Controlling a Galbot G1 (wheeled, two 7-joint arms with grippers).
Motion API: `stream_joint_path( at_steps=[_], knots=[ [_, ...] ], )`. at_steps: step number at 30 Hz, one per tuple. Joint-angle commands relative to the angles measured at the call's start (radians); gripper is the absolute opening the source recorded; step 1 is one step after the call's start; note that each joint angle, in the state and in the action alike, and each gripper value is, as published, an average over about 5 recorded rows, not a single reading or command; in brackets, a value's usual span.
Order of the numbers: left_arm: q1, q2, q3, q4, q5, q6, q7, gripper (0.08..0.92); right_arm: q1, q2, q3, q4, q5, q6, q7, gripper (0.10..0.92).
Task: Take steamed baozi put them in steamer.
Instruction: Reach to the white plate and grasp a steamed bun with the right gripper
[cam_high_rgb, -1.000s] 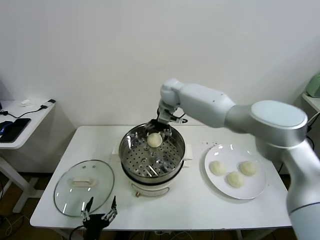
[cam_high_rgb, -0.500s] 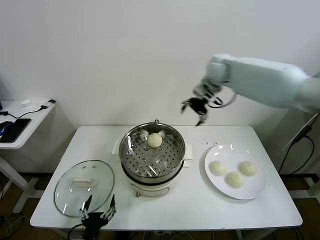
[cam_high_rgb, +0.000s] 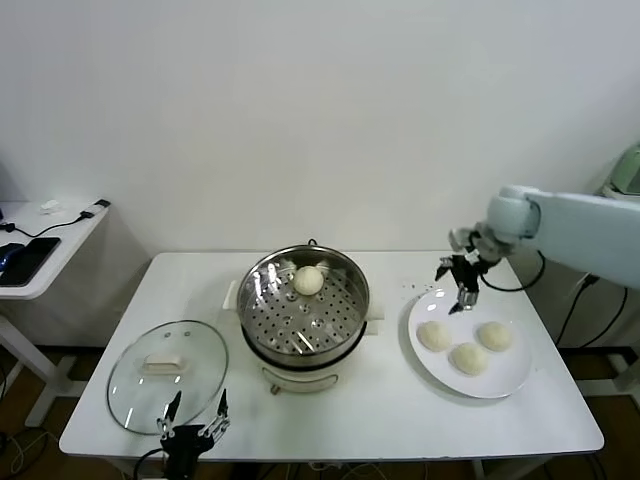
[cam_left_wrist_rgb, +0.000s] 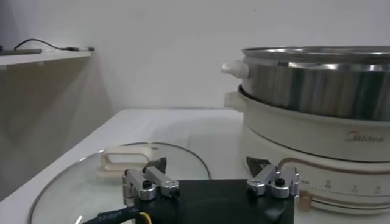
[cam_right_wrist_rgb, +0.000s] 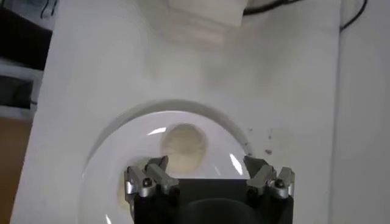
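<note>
1. Head view: the right gripper (cam_high_rgb: 459, 283) hangs with jaws spread and empty over the far-left rim of the white plate (cam_high_rgb: 505, 383). The three steamed baozi on the plate (cam_high_rgb: 434, 336) (cam_high_rgb: 470, 358) (cam_high_rgb: 495, 335) lie just below and toward the robot from it; the leftmost bun is nearest. One more baozi (cam_high_rgb: 308, 280) already sits in the steamer (cam_high_rgb: 306, 308), at the far side of the perforated tray. The right arm is plainly the nearer one. The left gripper (cam_high_rgb: 195, 428) is parked at the table's near edge, beside the glass lid (cam_high_rgb: 168, 374).

2. Left wrist view: the left gripper (cam_left_wrist_rgb: 210, 182) is spread, holding nothing; the lid (cam_left_wrist_rgb: 91, 189) lies flat below it, and the steamer's (cam_left_wrist_rgb: 317, 91) polished steel wall stands on a cream base.

3. Right wrist view: the right gripper (cam_right_wrist_rgb: 209, 181) is wide apart, with one baozi (cam_right_wrist_rgb: 183, 145) left of centre ahead of the jaws, below them on the glossy plate (cam_right_wrist_rgb: 109, 158). The bun is round, domed and matt, with no long axis, so judged approachable from any angle.
</note>
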Motion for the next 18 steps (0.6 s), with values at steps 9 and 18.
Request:
stream_joint_path(
  at_steps=[9,18],
  knots=[
    [0.009,-0.004,-0.005,0.018,0.006,-0.008,-0.003,0.823,-0.338,0.018,0.222,-0.146,-0.060,-0.113,0.065,0.823],
    [0.013,-0.003,0.001,0.020,0.009,-0.012,-0.004,0.823,-0.375,0.063,0.253,-0.200,-0.101,-0.107,0.066,0.823]
  ],
)
